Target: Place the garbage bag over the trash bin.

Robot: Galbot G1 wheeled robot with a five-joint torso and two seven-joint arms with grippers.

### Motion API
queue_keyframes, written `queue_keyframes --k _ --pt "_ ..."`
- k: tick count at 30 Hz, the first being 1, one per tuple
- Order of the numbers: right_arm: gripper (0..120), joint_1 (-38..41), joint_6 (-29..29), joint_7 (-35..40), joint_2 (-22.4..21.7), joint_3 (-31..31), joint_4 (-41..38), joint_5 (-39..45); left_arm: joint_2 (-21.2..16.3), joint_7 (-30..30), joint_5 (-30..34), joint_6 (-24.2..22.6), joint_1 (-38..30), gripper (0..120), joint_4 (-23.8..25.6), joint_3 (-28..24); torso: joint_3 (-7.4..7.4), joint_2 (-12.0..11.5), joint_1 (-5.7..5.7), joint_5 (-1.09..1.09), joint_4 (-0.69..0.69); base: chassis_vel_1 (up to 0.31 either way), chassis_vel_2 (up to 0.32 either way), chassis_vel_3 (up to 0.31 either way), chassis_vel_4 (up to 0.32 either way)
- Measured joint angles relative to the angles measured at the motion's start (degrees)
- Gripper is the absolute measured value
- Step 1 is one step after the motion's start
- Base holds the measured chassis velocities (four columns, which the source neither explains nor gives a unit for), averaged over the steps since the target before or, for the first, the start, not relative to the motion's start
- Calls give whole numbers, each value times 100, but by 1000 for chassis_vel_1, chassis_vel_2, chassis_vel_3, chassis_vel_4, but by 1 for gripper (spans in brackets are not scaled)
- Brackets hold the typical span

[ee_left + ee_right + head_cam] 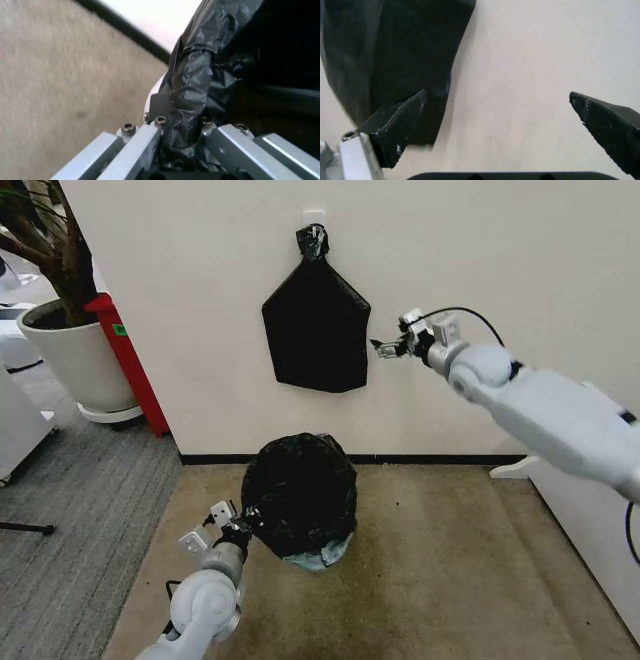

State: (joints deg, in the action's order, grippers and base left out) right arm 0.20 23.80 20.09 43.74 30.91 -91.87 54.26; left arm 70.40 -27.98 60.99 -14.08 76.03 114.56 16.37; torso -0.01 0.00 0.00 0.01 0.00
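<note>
The glossy black garbage bag [300,492] bulges on the tan carpet by the wall, draped over the trash bin [322,555], of which a pale strip shows under the bag's lower edge. My left gripper [238,528] is at the bag's left side, shut on a fold of the plastic. In the left wrist view the crinkled garbage bag [192,90] runs down between the fingers of my left gripper [182,150], with a sliver of the white trash bin [156,92] behind it. My right gripper [385,347] is raised near the wall, open and holding nothing [497,93].
A flat black bundle [316,330] with a knotted top hangs on the wall just left of my right gripper; its edge [395,48] shows in the right wrist view. A large white plant pot [75,360] and a red object [130,360] stand at the left. White furniture [575,510] borders the right.
</note>
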Motion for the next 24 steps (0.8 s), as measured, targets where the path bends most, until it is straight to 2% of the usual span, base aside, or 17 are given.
queue_keyframes --k 1,3,4,6,9,13,19,21,24 --pt "100 -208 378 455 -56 -146 -484 116 15 -115 199 -163 -17 0 31 -5 0 0 0 0 0 0 0 0 0" --pt "100 -260 463 561 -59 -184 -601 146 18 -158 279 -222 -24 0 39 -6 0 0 0 0 -2 0 0 0 0" --pt "100 -523 839 1050 -37 -366 -1160 236 37 -304 580 -417 -52 0 57 -8 0 0 0 -1 -1 0 0 0 0" --pt "100 -818 1196 1466 63 -603 -1784 311 51 -462 881 -633 -94 0 54 -28 0 0 0 -3 0 0 0 0 0" --pt "100 -1187 1467 1680 214 -848 -2355 283 81 -671 1222 -949 -129 0 83 -44 0 0 0 -1 2 0 0 0 0" --pt "100 -1299 1720 1657 243 -950 -2763 406 106 -724 1279 -1039 -175 0 132 -102 0 0 0 -1 0 0 0 0 0" --pt "91 -1263 1803 1860 267 -883 -3366 1191 127 -641 922 -716 -339 0 -60 -192 0 0 0 -4 -1 0 0 0 0" --pt "82 -1352 1801 2071 391 -758 -3544 1381 167 -492 580 -390 -418 0 -166 -225 0 0 0 -2 0 0 0 0 0" --pt "70 -1565 1799 2190 582 -640 -3555 1389 238 -384 265 -175 -525 0 -263 -260 0 0 0 -4 0 0 0 0 0"
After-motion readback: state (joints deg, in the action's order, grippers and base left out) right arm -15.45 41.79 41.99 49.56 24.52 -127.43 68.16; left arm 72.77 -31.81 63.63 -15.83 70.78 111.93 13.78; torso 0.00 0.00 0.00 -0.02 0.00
